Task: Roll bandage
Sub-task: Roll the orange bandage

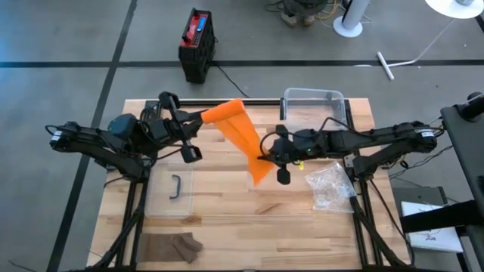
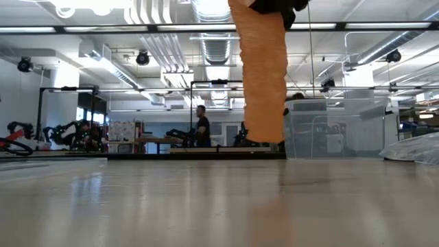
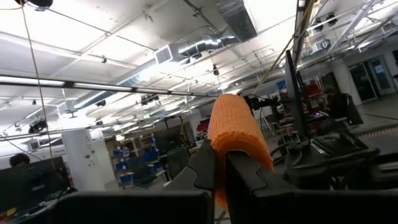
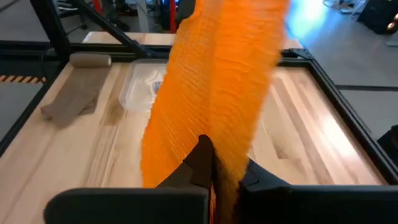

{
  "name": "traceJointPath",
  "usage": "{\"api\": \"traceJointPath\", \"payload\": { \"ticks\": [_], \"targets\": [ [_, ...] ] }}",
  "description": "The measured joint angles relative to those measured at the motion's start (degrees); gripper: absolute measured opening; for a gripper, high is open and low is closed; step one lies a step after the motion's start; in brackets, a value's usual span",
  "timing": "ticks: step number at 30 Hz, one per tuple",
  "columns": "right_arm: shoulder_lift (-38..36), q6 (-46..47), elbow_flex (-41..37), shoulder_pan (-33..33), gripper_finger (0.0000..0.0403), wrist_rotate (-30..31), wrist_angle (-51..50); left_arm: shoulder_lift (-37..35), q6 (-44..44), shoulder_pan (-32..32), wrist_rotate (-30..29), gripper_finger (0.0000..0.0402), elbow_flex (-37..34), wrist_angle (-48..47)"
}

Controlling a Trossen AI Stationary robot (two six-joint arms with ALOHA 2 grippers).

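Note:
An orange bandage (image 1: 240, 136) stretches as a flat strip above the table's middle, held between both grippers. My left gripper (image 1: 203, 115) is shut on its far, upper end, which shows as a rounded orange bulge (image 3: 233, 124) in the left wrist view. My right gripper (image 1: 263, 157) is shut on the strip lower down. Below it a short tail (image 1: 259, 174) hangs free. In the low view the tail's bottom edge (image 2: 264, 137) hangs clear of the table. My left gripper pinches the bandage's upper end (image 3: 219, 148) between its two fingers, coming from the table's left and tipped upward. The end stands out past the fingertips, lifted clear of the table. My right gripper pinches the strip near its lower end (image 4: 214, 140) between its two fingers, coming from the table's right and slanting slightly down, across the strip. The bandage runs up and away from the fingers; the tail hangs below them.
A clear plastic bin (image 1: 314, 102) stands at the far right. A clear lid with a dark handle (image 1: 175, 189) lies near the left front, brown bandages (image 1: 172, 245) at the near edge, and a crumpled plastic bag (image 1: 329, 185) at the right.

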Motion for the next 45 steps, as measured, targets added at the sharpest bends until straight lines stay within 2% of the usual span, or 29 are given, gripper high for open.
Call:
{"api": "traceJointPath", "payload": {
  "ticks": [3, 8, 12, 15, 19, 22, 25, 32, 39, 45],
  "targets": [
    [-0.13, -0.93, 0.82, 0.03, 0.0029, -0.02, 0.44, 0.77, -0.07, 0.00, 0.02, 0.0003, 0.00, -0.68],
    [-1.28, -4.74, 3.93, 0.03, 0.0094, -0.02, -0.55, 2.30, -0.20, -0.02, 0.09, 0.0003, 0.00, -1.15],
    [-4.41, -8.93, 7.15, 0.03, 0.0144, 0.01, -5.66, 2.26, -1.71, -0.07, 1.73, 0.0003, 0.00, -2.76],
    [-6.98, -11.75, 9.30, 0.26, 0.0176, -0.02, -10.54, 2.02, -2.76, -0.07, 4.80, 0.0003, 0.00, -5.06],
    [-10.90, -17.42, 9.90, 2.96, 0.0197, -0.51, -6.26, 1.85, -3.28, -0.07, 12.46, 0.0003, 0.00, -8.70],
    [-12.29, -20.98, 9.90, 6.12, 0.0185, -1.37, 2.15, 1.83, -2.74, 0.02, 20.07, 0.0003, 0.00, -10.50],
    [-11.77, -23.83, 9.88, 8.69, 0.0147, -2.71, 8.27, 1.78, -1.50, 0.07, 25.72, 0.0003, 0.00, -10.28],
    [-7.46, -25.90, 9.79, 11.98, 0.0014, -3.09, 14.67, 2.07, -0.75, 0.15, 25.80, 0.0003, 0.00, -9.46],
    [-4.47, -21.86, 9.79, 11.90, 0.0006, 0.60, 19.67, 3.43, 0.65, 0.11, 25.50, 0.0003, 0.00, -9.37],
    [-4.26, -17.96, 9.75, 11.90, 0.0001, 0.59, 20.27, 4.40, 3.15, 0.11, 21.25, 0.0003, 0.00, -9.19]
  ]
}}
